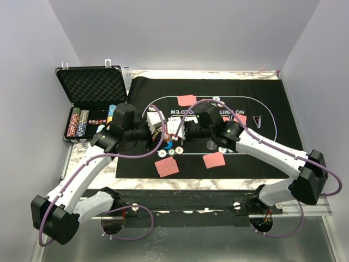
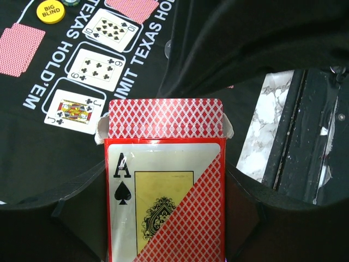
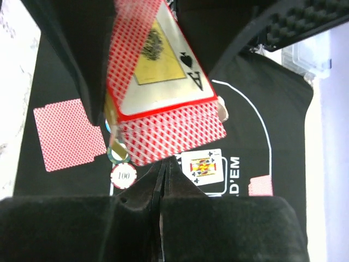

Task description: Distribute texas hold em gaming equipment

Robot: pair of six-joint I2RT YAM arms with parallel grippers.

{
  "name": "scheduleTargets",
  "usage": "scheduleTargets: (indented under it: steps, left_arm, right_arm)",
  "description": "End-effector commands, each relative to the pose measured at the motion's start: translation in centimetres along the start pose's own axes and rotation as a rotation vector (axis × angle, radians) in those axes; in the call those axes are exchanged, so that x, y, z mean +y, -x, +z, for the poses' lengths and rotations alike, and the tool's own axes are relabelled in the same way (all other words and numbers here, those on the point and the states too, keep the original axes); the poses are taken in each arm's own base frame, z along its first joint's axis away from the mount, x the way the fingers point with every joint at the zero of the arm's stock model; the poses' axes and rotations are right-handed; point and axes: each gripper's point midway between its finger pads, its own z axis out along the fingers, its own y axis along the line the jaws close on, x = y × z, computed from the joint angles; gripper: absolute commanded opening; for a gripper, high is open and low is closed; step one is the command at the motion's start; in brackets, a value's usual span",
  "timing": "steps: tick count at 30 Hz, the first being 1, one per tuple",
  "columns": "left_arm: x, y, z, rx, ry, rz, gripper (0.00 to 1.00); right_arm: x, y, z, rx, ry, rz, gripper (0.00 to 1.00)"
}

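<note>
The left gripper was clamped on the card box, one finger on each long side, ace-of-spades face toward the wrist camera. The red-patterned lid flap protruded from the open end of the box, at 12 o'clock in the left wrist view. The right gripper had its jaws together, tips touching the edge of that flap. It could not be determined whether the flap was pinched.

The box was held above the left part of the felt mat. Three face-up cards lay on the mat at 10 o'clock from the box. A yellow BIG BLIND button lay at 11 o'clock. A chip marked 100 lay at 9 o'clock from the right fingertips.
</note>
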Motion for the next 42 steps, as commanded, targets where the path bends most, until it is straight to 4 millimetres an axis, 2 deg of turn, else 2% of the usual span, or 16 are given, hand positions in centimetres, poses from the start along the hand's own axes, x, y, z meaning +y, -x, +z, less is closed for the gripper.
scheduleTargets:
  steps: [1, 6, 10, 15, 18, 19, 21, 23, 27, 29, 32, 36, 39, 42]
  left_arm:
    - [-0.5, 1.1, 0.2, -0.025, -0.023, 0.018, 0.0]
    - [-0.9, 1.0, 0.2, -0.029, -0.038, 0.007, 0.0]
    - [-1.1, 1.0, 0.2, -0.03, -0.045, 0.003, 0.0]
    - [-0.9, 1.1, 0.3, -0.027, -0.047, -0.004, 0.0]
    - [-0.7, 1.2, 0.2, -0.027, -0.031, 0.002, 0.0]
    - [-0.5, 1.2, 0.1, -0.025, -0.018, 0.01, 0.0]
    - [-0.1, 1.1, -0.2, -0.027, 0.012, 0.024, 0.0]
    - [0.2, 1.3, -0.7, -0.045, 0.034, 0.032, 0.0]
    - [1.4, 2.2, -1.8, -0.111, 0.104, 0.038, 0.0]
    - [2.0, 2.6, -2.0, -0.144, 0.151, 0.052, 0.0]
    - [2.4, 3.3, -2.2, -0.19, 0.183, 0.071, 0.0]
    - [3.1, 4.0, -2.1, -0.214, 0.231, 0.081, 0.0]
    - [3.8, 4.4, -2.3, -0.232, 0.274, 0.1, 0.0]
    - [3.9, 4.9, -2.6, -0.253, 0.292, 0.111, 0.0]
  right_arm:
    - [1.0, 1.9, 1.1, -0.022, 0.006, -0.193, 0.01]
    - [0.8, 2.5, 0.9, -0.051, -0.023, -0.164, 0.01]
    - [1.1, 2.1, 0.5, -0.06, -0.034, -0.248, 0.01]
    - [1.3, 2.5, 0.5, -0.072, -0.032, -0.312, 0.01]
    - [0.4, 2.8, 0.2, -0.058, -0.076, -0.211, 0.01]
    - [0.2, 2.4, 0.0, -0.035, -0.088, -0.182, 0.04]
    - [-0.8, 1.3, -0.7, 0.021, -0.149, -0.096, 0.21]
    - [-1.4, 0.1, -2.1, 0.056, -0.202, 0.005, 0.49]
    - [-1.5, -2.3, -4.9, 0.094, -0.281, 0.166, 0.7]
    - [-1.2, -2.6, -5.7, 0.095, -0.292, 0.248, 0.75]
    - [-1.7, -1.4, -5.9, 0.053, -0.294, 0.431, 0.78]
    - [-3.6, 2.3, -4.8, -0.03, -0.231, 0.727, 0.79]
    - [-4.2, 5.2, -4.3, -0.134, -0.16, 0.842, 0.82]
    - [-3.6, 6.6, -3.5, -0.173, -0.071, 0.922, 0.85]
